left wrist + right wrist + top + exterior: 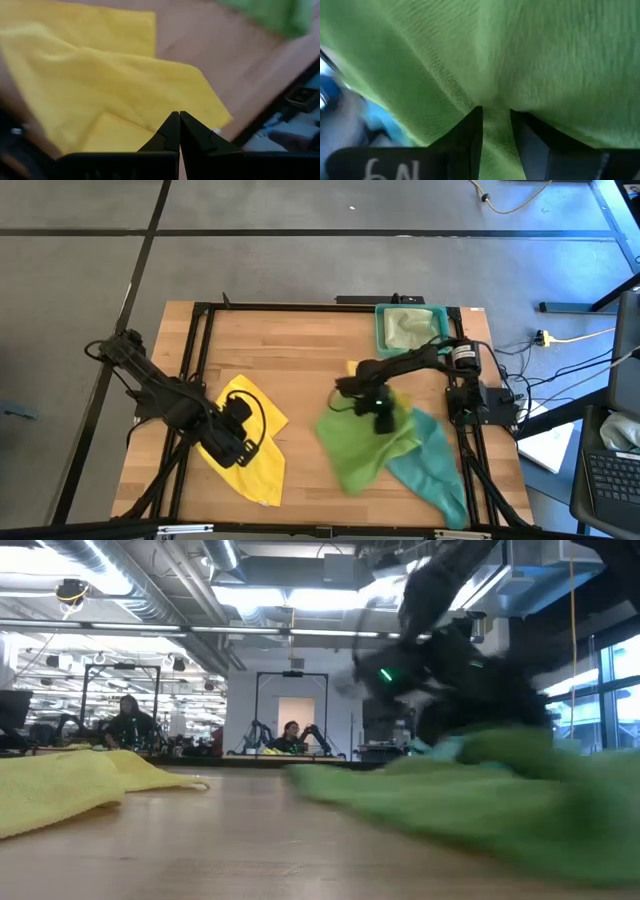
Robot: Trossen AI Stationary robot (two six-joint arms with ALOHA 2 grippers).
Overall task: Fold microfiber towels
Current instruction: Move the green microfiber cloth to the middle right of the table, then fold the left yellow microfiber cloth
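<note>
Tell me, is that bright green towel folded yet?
Not yet. The bright green towel lies rumpled and spread, overlapping the teal towel, while the right gripper pinches a fold of it.

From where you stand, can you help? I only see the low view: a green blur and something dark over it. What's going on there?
Observer: The right gripper is pinching a fold of the green towel.
Operator: Is anything under that towel?
Observer: A teal towel lies partly beneath it, toward the table's right edge.
Operator: And the yellow thing on my left?
Observer: A yellow towel; the left gripper hangs shut above it, holding nothing.
</note>
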